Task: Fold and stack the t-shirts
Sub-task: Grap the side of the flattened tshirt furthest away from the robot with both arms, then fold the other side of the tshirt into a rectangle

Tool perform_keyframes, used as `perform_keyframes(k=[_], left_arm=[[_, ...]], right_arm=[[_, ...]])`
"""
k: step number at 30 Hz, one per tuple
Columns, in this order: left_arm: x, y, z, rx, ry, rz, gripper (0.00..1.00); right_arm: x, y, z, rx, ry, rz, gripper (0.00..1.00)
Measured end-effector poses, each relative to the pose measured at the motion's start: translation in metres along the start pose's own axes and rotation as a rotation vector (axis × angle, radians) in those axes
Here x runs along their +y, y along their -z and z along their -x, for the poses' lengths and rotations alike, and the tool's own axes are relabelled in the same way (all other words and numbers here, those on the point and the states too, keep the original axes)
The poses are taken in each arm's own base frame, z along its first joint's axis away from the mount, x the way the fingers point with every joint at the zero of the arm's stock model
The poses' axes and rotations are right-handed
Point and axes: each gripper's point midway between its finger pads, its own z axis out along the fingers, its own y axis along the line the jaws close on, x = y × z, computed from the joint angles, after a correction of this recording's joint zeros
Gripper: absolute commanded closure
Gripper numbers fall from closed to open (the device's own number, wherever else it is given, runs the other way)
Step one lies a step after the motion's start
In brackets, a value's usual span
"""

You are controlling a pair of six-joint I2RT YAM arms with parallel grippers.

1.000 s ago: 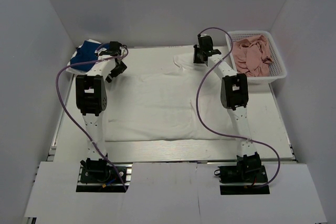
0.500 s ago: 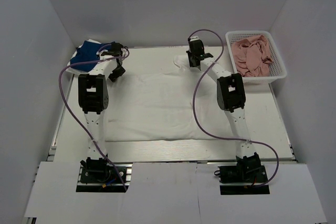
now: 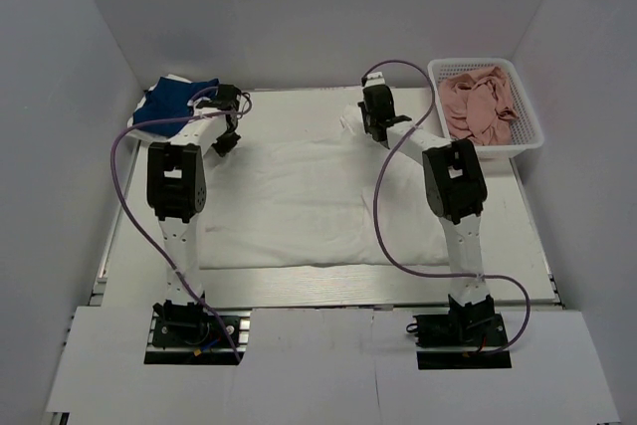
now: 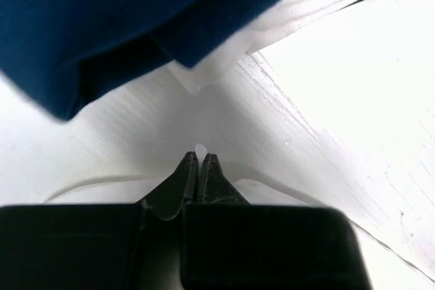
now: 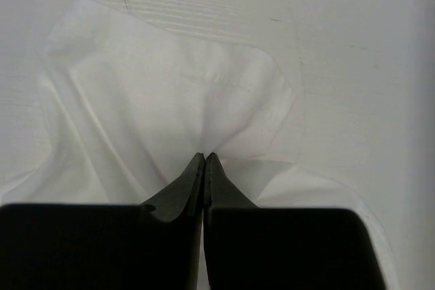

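Arms counted: two, both reached out to the far side of the table [image 3: 289, 106]
Grippers counted: two, one per arm
T-shirts counted: three pieces of shirt cloth are made out, namely one large white t-shirt [image 3: 309, 196], one blue t-shirt [image 3: 171, 102] and one further white cloth [image 4: 299, 8] seen under the blue one
Other items counted: one white basket [image 3: 495, 150] at the far right holding pink cloth [image 3: 478, 106], number of pieces not told; two purple cables [image 3: 117, 181], one looped along each arm
White t-shirt, position: spread flat over the middle of the table, between the two arms, with its far edge reaching up to both grippers
Blue t-shirt, position: folded at the far left corner, just beyond the left gripper and apart from it
Left gripper [image 4: 198, 161]: fingers pressed together, a small ridge of white cloth nipped at the tips; placed at the far left corner of the white t-shirt
Right gripper [image 5: 204, 159]: fingers pressed together, a fold of thin white cloth pinched between them, the cloth drawn into creases towards the tips; placed at the far right corner of the white t-shirt, left of the basket
Chest print or lettering: not made out in any view
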Motion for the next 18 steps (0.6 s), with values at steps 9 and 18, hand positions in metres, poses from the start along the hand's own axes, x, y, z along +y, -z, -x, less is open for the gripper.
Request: perform_keyframes(k=[9, 18], left_arm=[[0.032, 0.059, 0.009, -0.116, -0.019, 0.019, 1.0], [0.078, 0.096, -0.012, -0.192, -0.031, 0.047, 1.0]], right_arm=[[-0.031, 0.093, 0.037, -0.175, -0.023, -0.052, 1.0], [-0.058, 0.172, -0.017, -0.15, -0.073, -0.148, 1.0]])
